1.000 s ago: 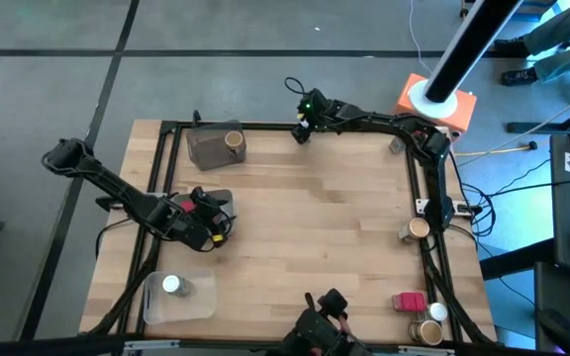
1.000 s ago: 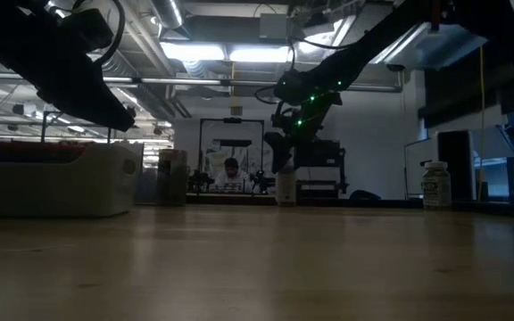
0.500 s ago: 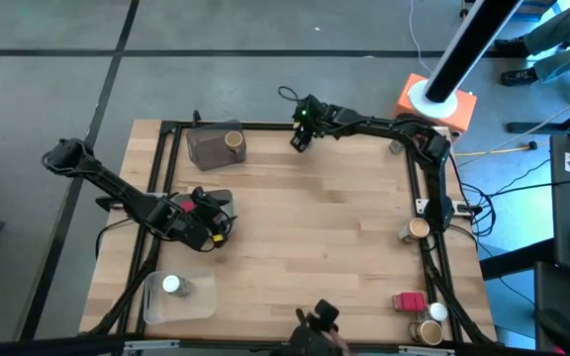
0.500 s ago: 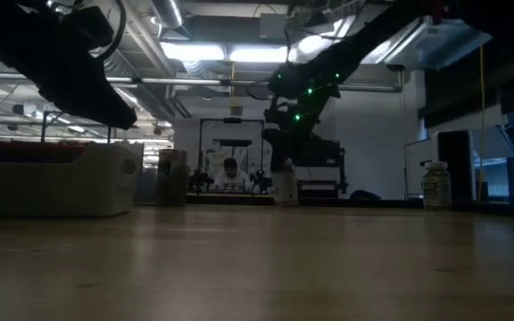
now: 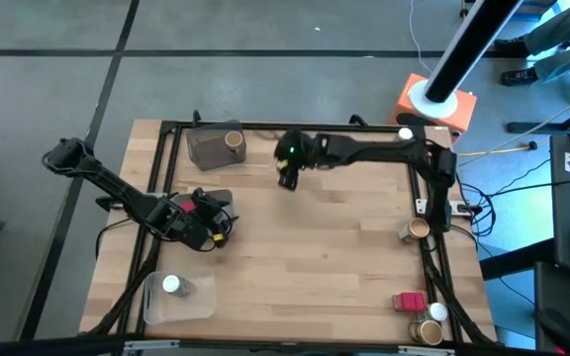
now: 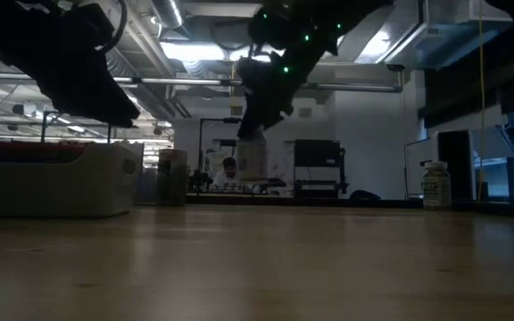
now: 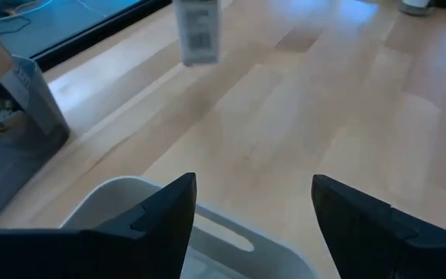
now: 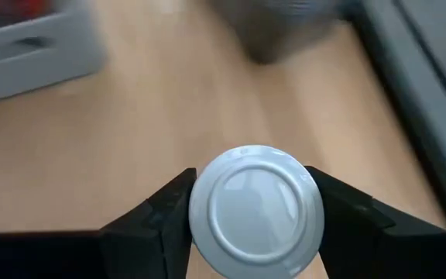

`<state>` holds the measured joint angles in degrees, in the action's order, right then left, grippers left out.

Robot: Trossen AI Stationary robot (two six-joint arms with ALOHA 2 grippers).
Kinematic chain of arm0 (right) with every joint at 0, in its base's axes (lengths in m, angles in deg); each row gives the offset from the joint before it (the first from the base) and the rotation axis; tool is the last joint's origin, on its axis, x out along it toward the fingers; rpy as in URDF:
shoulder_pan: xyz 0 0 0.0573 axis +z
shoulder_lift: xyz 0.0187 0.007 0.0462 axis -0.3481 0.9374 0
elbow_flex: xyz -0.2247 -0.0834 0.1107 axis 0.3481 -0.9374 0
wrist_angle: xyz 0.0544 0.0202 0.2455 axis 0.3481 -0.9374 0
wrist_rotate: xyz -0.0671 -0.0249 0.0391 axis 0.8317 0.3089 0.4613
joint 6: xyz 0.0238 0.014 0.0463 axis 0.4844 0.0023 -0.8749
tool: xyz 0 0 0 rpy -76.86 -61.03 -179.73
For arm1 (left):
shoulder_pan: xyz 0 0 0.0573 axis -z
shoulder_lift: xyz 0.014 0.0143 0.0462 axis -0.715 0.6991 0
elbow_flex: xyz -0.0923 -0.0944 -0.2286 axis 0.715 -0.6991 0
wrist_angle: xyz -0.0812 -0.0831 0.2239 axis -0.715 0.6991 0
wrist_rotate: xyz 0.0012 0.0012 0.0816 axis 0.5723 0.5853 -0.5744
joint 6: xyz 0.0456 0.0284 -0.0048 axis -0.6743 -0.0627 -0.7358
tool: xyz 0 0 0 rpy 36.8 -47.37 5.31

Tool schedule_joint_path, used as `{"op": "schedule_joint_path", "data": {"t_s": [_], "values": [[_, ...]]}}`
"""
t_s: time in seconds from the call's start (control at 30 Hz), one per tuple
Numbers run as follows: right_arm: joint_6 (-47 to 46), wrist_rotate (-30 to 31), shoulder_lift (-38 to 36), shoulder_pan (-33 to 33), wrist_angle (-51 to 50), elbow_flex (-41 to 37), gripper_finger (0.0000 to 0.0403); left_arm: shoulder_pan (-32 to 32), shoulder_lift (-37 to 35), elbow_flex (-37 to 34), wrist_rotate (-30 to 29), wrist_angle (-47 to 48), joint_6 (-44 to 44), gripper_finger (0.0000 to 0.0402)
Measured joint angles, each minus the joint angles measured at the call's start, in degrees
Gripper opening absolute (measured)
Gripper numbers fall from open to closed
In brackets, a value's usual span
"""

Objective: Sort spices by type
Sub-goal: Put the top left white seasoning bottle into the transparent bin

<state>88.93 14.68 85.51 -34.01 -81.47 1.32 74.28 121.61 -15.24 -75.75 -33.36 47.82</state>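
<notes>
My right gripper [image 5: 287, 166] is over the far middle of the table, shut on a clear white-capped jar [image 6: 250, 160]. My left gripper [image 7: 250, 209] is open above a pale tray [image 7: 122, 194] at the table's left, where a pink-red packet [image 5: 179, 206] lies. A brown-topped jar [image 5: 234, 140] stands in the grey tray [image 5: 204, 150] at the far left. Another white-capped jar [image 5: 171, 285] stands in the clear tray [image 5: 191, 302] at the near left. By the right edge stand a tan jar [image 5: 417, 228], a pink-red packet [image 5: 408, 301], a white-capped jar [image 5: 436, 311] and another tan jar [image 5: 428, 331]. My right gripper pinches the jar at its white cap [image 8: 255, 211], with one finger [image 8: 169, 213] on each side of the cap's rim. The fingers come from above, pointing down. The jar hangs upright below them, lifted clear of the table [image 6: 266, 259].
A black frame [image 5: 295, 127] runs along the table's edges, with cables at the far right corner. One jar [image 6: 435, 185] shows at the low view's right. Bare wood [image 5: 325, 237] lies in the middle between the trays and the right-hand group.
My right gripper has swung from the far edge toward the table's left and near side. The white-capped jar stood on the table by the far edge and now hangs lifted clear below the fingers. My left arm has kept still.
</notes>
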Motion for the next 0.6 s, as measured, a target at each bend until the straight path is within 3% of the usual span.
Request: {"op": "schedule_joint_path", "data": {"t_s": [0.17,0.6], "values": [[0.05,-0.62,0.00,5.68,0.11,0.00,0.0206,2.35,0.00,0.00,0.04,-0.57,-0.69,0.0241],[-0.55,-10.29,0.77,17.40,0.60,0.04,0.0206,7.95,0.00,0.00,0.05,-1.50,1.41,0.0241]]}}
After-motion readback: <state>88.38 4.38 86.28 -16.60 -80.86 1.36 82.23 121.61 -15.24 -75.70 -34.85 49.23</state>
